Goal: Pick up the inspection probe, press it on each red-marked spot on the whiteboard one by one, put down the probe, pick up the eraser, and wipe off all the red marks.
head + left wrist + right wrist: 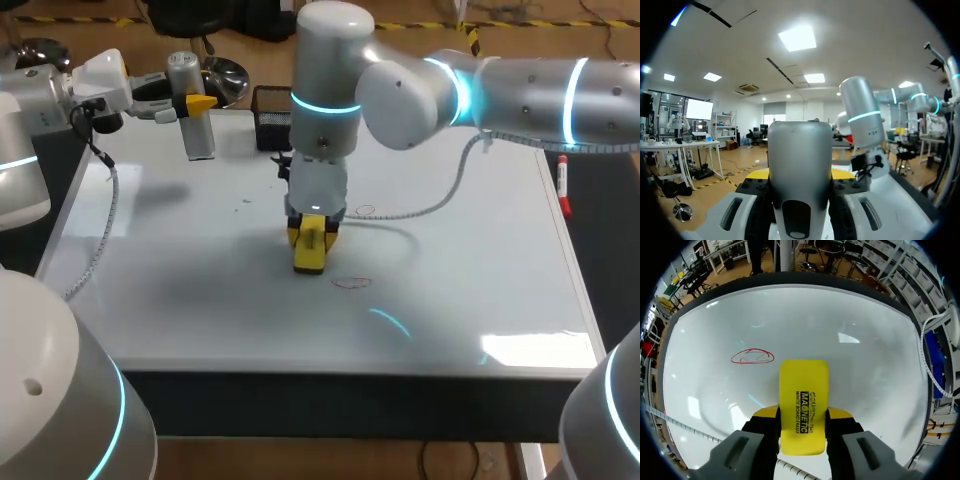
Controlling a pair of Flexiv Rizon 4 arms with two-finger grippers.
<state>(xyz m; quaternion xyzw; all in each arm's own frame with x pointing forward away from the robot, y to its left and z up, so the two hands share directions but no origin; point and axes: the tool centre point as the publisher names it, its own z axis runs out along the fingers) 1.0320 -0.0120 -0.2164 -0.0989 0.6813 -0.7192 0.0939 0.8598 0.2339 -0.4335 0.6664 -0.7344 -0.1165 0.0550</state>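
Two grippers are full: the right gripper (803, 416) clamps the yellow eraser (803, 385) near a red mark (752, 356) on the whiteboard (855, 365), and the left gripper (196, 104) grips the probe (200, 136) upright near its far edge.

Eraser (309, 250) (803, 400) mid-whiteboard (480, 260), clamped between fingers of right gripper (312, 235) (802, 420). Oval mark (352, 283) (752, 356) on board just front-right of eraser, not touching. Inspection probe (195, 125) (800, 165) upright at far-left corner, gripped in left gripper (195, 103) (800, 173). Mesh holder (270, 115) at far edge, right of probe. Marker (565, 190) along right edge.
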